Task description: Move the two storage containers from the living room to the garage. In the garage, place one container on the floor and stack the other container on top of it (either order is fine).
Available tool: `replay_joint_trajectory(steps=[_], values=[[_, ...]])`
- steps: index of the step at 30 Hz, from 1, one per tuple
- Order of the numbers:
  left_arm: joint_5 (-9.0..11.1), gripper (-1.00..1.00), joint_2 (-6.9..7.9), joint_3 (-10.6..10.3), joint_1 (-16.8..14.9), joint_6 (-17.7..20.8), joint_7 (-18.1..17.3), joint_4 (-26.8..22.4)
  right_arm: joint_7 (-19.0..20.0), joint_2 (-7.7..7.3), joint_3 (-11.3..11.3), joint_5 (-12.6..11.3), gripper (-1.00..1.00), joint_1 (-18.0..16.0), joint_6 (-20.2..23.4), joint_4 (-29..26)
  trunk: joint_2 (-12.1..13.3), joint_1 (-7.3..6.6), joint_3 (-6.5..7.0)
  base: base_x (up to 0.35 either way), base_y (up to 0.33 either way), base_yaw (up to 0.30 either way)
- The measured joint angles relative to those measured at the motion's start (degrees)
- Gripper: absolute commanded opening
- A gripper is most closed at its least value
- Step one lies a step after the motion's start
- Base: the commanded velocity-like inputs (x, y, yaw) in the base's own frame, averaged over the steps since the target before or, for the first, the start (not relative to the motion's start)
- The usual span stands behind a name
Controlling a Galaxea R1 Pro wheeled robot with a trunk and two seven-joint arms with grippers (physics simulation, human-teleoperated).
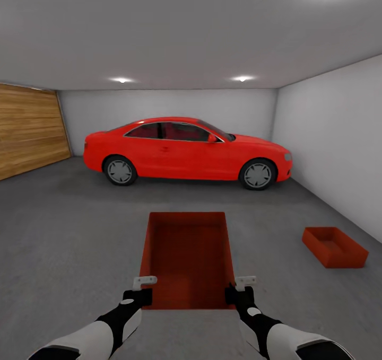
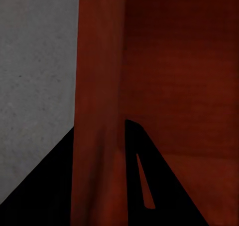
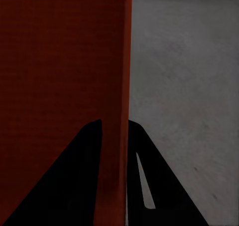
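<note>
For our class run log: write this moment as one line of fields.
place: garage | held: orange-red open storage container, left gripper and right gripper on its side walls | second orange-red container: on grey floor, robot's right | stacked: no

The dark grey concrete-like garage floor (image 1: 69,233) spread matte and even from the near edge of the head view to the far white wall, with wooden plank doors along its left side. A red car (image 1: 185,150) stood on it at the far end, side-on, all visible wheels on the ground. To the right, near the white side wall, an open orange-red storage container (image 1: 334,247) sat flat on the floor, well apart from the car.
</note>
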Motion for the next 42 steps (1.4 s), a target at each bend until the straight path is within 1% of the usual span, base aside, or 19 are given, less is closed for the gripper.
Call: replay_joint_trajectory(steps=[42], values=[[0.09, -1.00, 0.02, -0.04, 0.01, 0.00, -0.01, 0.00, -0.06, 0.02, -0.07, 0.12, -1.00, 0.00, 0.07, -0.03, 0.00, 0.00, 0.00, 0.322, 0.000, 0.000]])
